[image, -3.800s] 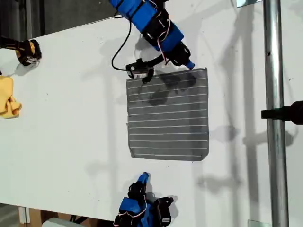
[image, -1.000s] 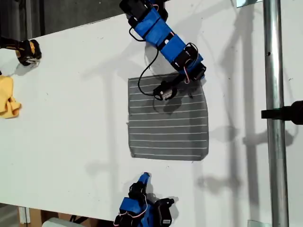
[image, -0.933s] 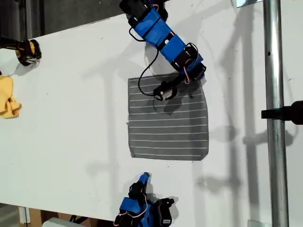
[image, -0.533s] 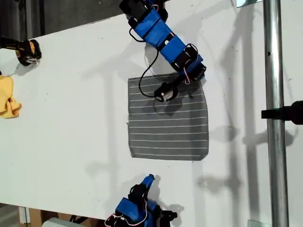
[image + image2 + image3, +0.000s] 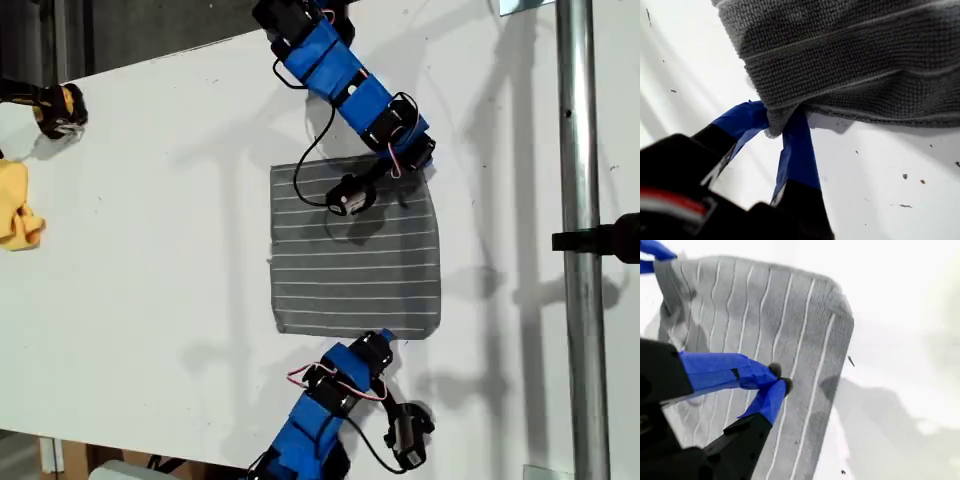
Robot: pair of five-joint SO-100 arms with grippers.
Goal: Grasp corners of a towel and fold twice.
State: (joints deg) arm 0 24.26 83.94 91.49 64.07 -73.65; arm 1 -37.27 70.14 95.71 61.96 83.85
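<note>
The grey striped towel [image 5: 355, 270] lies mostly flat on the white table [image 5: 150, 280]. My first gripper [image 5: 415, 165] is shut on its corner at the exterior view's upper right. In the first wrist view the blue fingers [image 5: 797, 150] pinch that corner [image 5: 774, 125] and lift the towel [image 5: 850, 55] a little off the table. My second gripper [image 5: 383, 338] sits at the towel's lower edge, left of the lower right corner [image 5: 436, 334]. In the second wrist view its tips [image 5: 779, 381] meet over the towel [image 5: 765, 305]. Whether they pinch cloth is unclear.
A yellow cloth [image 5: 18, 210] and a black-and-yellow object [image 5: 58, 108] lie at the exterior view's left edge. A metal pole [image 5: 580, 300] with a black clamp [image 5: 605, 238] runs down the exterior view's right side. The table's edge is close behind the second arm.
The second arm has swung from the table's lower edge up and right to the towel's lower edge. The first gripper closed on the upper right corner and has held it since.
</note>
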